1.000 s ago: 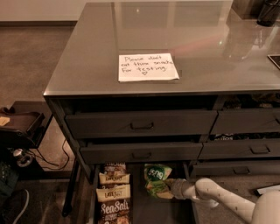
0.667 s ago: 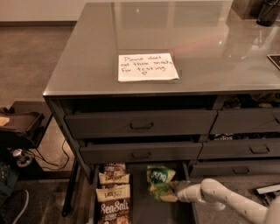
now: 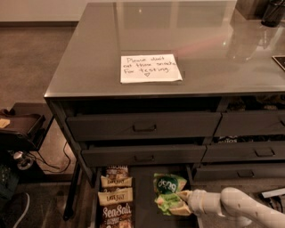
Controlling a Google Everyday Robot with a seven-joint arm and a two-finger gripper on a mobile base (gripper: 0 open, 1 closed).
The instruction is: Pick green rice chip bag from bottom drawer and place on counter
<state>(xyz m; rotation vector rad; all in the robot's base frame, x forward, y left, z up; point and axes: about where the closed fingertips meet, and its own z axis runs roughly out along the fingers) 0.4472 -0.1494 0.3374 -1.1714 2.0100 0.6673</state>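
Observation:
The green rice chip bag (image 3: 168, 190) is small, light green and crinkly, with white lettering on a darker patch. It is in the open bottom drawer (image 3: 141, 196), tilted up at the drawer's right side. My gripper (image 3: 180, 201) reaches in from the lower right on a white arm (image 3: 236, 205). Its tan fingers (image 3: 182, 195) are closed on the bag's lower right part. The grey glossy counter (image 3: 209, 49) spreads above, bearing a white handwritten note (image 3: 149, 68).
A brown "SeaSalt" bag (image 3: 116, 214) and cream-banded brown bags (image 3: 115, 189) lie along the drawer's left side. Two wider drawers with recessed handles (image 3: 144, 127) sit above, partly overhanging the bottom drawer. A dark object (image 3: 272, 12) stands at the counter's far right corner.
The gripper and the bag have shifted slightly right and the bag has turned more upright, with its lettered face now showing at the top.

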